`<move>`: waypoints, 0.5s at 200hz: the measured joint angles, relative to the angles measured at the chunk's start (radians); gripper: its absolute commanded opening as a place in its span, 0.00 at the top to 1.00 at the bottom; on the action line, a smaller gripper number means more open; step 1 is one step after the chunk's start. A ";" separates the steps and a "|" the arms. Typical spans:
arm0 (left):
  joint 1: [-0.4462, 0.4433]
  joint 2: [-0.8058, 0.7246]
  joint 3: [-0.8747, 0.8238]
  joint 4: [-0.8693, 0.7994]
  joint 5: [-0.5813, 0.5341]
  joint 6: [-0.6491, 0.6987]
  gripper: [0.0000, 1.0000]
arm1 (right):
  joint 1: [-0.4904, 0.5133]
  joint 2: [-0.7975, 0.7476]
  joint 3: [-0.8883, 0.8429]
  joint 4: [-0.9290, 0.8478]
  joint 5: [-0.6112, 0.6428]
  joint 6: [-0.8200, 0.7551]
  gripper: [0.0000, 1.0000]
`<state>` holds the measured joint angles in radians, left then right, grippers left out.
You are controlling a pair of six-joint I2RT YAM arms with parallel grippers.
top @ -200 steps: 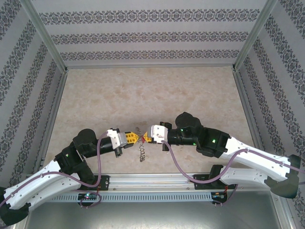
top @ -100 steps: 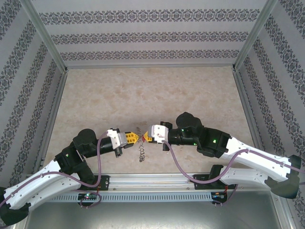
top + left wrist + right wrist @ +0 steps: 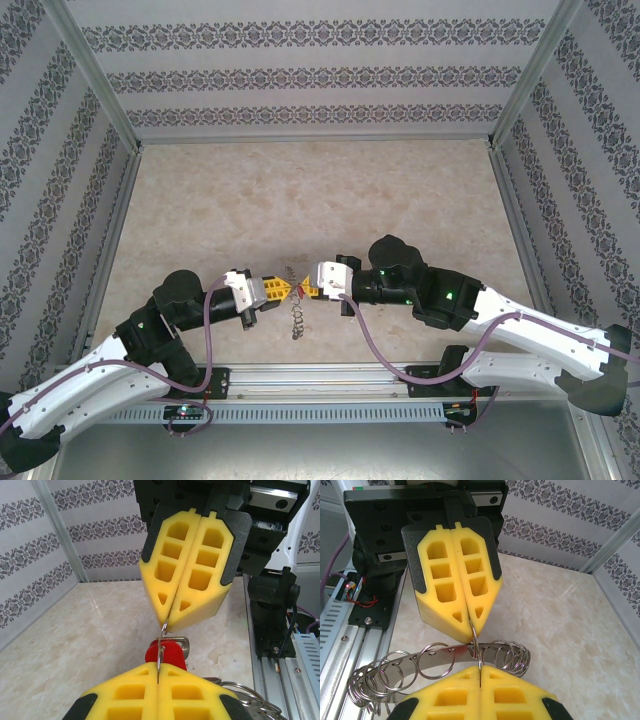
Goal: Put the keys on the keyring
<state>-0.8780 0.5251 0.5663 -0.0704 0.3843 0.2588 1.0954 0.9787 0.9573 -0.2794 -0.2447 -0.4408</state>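
Now, left end effector (image 3: pixel 158 676): fully closed, tips pinching a thin wire loop (image 3: pixel 158 656), held up over the desk (image 3: pixel 300 200)
Right end effector (image 3: pixel 480 674): fully closed too, tip to tip with the left, nipping the same loop from the other side
Key (image 3: pixel 172 657): small red piece with a metal shackle, just between the two tips, looks caught on that loop
Keyring (image 3: pixel 462 651): grey band fringed with loops, dangling under the tips, looks clear of the desk
Risk 1: hold on bare wire is tiny, so any pull apart or twist likely slips it, and keyring plus key drop
Risk 2: tips nearly touching hide the loop's gap, so the key may ride off instead of threading on
Risk 3: a swinging keyring could snag a neighbouring loop
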 measured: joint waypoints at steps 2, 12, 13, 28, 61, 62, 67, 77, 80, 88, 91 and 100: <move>0.000 0.000 0.000 0.000 0.000 0.000 1.00 | 0.000 0.000 0.000 0.000 0.000 0.000 1.00; 0.000 0.000 0.000 0.000 0.000 0.000 1.00 | 0.000 0.000 0.000 0.000 0.000 0.000 1.00; 0.000 0.000 0.000 0.000 0.000 0.000 1.00 | 0.000 0.001 0.000 0.000 0.000 0.000 1.00; 0.000 0.000 0.000 0.000 0.000 0.000 1.00 | 0.000 0.004 0.000 0.000 0.000 0.000 1.00; 0.000 0.000 0.000 0.000 0.000 0.000 1.00 | 0.000 0.010 0.000 0.000 0.000 0.000 1.00; 0.000 0.000 0.000 0.000 0.000 0.000 1.00 | 0.000 0.010 0.000 0.000 0.000 0.000 1.00; 0.000 0.000 0.000 0.000 0.000 0.000 1.00 | 0.000 0.011 0.000 0.000 0.000 0.000 1.00; 0.000 0.000 0.000 0.000 0.000 0.000 1.00 | 0.000 0.011 0.000 0.000 0.000 0.000 1.00; 0.000 0.000 0.000 0.000 0.000 0.000 1.00 | 0.000 0.011 0.000 0.000 0.000 0.000 1.00; 0.000 0.000 0.000 0.000 0.000 0.000 1.00 | 0.000 0.011 0.000 0.000 0.000 0.000 1.00; 0.000 0.000 0.000 0.000 0.000 0.000 1.00 | 0.000 0.011 0.000 0.000 0.000 0.000 1.00; 0.000 0.000 0.000 0.000 0.000 0.000 1.00 | 0.000 0.011 0.000 0.000 0.000 0.000 1.00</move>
<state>-0.8780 0.5251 0.5663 -0.0704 0.3843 0.2588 1.0954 0.9897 0.9573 -0.2790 -0.2451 -0.4408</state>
